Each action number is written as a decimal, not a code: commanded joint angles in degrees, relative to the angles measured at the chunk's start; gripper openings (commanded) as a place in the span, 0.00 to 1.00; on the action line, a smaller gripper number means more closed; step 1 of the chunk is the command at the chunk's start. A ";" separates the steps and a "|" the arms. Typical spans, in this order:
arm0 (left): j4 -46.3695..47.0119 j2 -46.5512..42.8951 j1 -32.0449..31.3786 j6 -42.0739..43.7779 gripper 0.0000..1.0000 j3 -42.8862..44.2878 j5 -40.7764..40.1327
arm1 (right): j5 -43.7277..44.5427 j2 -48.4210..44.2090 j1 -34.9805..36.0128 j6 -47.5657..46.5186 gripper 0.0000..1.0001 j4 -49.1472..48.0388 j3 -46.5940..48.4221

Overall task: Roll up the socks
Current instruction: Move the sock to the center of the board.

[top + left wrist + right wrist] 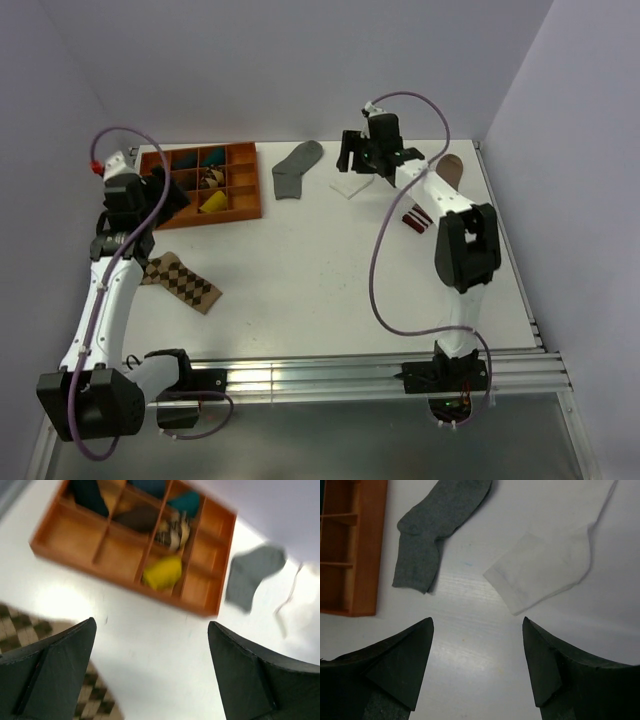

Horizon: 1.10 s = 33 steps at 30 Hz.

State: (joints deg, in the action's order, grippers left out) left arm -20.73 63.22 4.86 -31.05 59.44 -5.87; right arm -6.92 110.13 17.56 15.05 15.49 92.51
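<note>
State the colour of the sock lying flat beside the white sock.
The sock is plain grey; the right wrist view shows it best.

Loose socks, quantity four: one grey sock (296, 168), one white sock (352, 186), one diamond-patterned sock (185, 282), one brown sock (452, 167) with striped cuff; one compartment tray (256, 180) holding several bundles, one of them yellow; two grippers, the left gripper (151, 625) and the right gripper (477, 620)

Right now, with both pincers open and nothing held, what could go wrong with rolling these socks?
The white sock lies flat and pale on the white table, so the right pincer may catch only one layer or scrape the surface. The grey sock ends close to the orange tray; reaching there might knock its wall. The left pincer hangs by the diamond-patterned sock, which it could grab instead.
</note>
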 commanded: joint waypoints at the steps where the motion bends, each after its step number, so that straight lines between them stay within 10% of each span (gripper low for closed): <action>1: 0.16 -4.24 -2.84 3.10 0.99 -5.99 -3.01 | 2.69 7.52 -0.42 -1.69 0.78 3.67 10.04; 21: 1.48 -5.48 -7.41 3.45 0.98 -11.01 -4.15 | -8.89 29.62 -2.18 0.24 0.77 10.70 25.35; 33: 2.01 -6.53 -7.41 2.75 0.97 -11.28 -2.04 | -7.42 13.21 -0.96 15.10 0.76 0.08 -6.53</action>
State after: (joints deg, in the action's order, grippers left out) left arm -20.73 58.46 -2.35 -28.18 48.07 -8.91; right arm -15.94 126.61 15.40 25.43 13.50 92.77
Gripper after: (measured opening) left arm 0.976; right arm 0.761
